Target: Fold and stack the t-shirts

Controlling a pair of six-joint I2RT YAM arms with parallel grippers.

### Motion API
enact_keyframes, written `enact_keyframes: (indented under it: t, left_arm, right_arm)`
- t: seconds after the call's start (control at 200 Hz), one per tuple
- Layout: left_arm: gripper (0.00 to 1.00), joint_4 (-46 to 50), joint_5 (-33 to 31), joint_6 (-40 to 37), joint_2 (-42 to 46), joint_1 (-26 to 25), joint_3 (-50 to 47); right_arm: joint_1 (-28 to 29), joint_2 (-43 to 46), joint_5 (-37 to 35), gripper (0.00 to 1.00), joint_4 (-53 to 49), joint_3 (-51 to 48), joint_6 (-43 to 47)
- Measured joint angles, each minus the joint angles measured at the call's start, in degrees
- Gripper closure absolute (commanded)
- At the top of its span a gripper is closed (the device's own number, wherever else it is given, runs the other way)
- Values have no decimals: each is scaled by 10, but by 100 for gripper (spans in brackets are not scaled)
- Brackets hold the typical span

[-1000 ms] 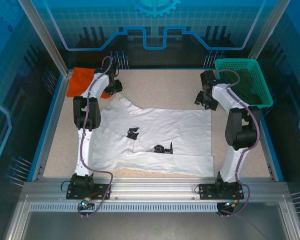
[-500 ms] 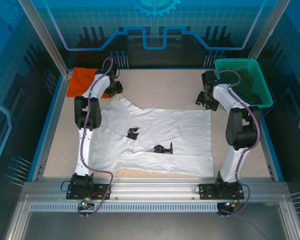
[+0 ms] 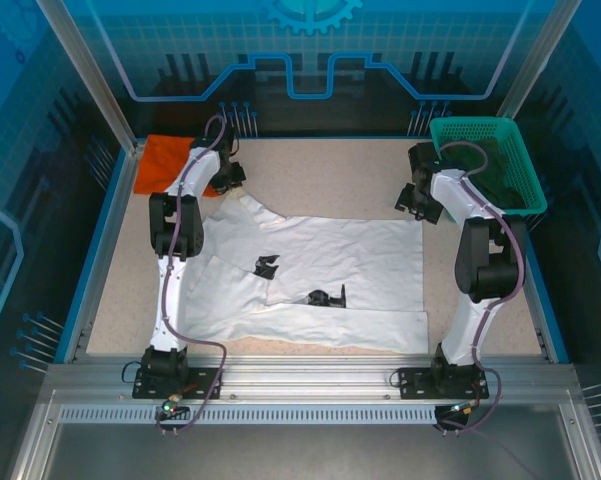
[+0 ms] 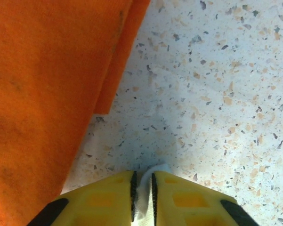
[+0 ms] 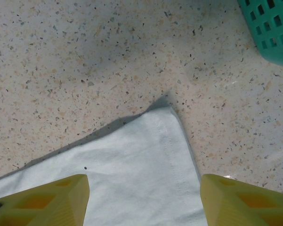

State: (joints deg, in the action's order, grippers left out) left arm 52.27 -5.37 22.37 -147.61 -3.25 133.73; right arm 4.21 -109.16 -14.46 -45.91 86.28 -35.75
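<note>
The left gripper is holding its yellow fingers pressed almost together, pinching a small tuft of the white t-shirt between them, just above the speckled table. The orange t-shirt is lying just to the left of those fingers, its folded edge close by but not touching them. The right gripper is keeping its fingers spread wide and holding nothing; a hemmed corner of the white t-shirt is lying flat on the table between them, and they are not touching the cloth. A green basket is sitting off to the far right. From above, the white t-shirt is lying spread over the middle of the table, partly folded along its near edge, with the left gripper at its far left corner and the right gripper at its far right corner. The orange t-shirt is sitting folded in the far left corner, and the basket in the far right. There are three shirts, one basket, and two black marks on the white one.
</note>
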Motion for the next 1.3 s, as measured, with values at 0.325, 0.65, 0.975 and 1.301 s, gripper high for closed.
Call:
enact_keyframes:
  t: [0.325,0.65,0.975,1.301]
  left_arm:
    - [84,0,0,0,0,0,0]
    - [99,0,0,-1,5,0,0]
    - [100,-1,0,2,57,-12,-9]
    - [100,-47,8,35,185,-37,-172]
  right_arm:
    - [-2,0,0,35,-1,0,0]
    - [-2,-18,-8,36,-15,36,10]
    - [-10,-82,-40,38,-26,71,33]
    - [-14,-122,-46,44,-29,91,26]
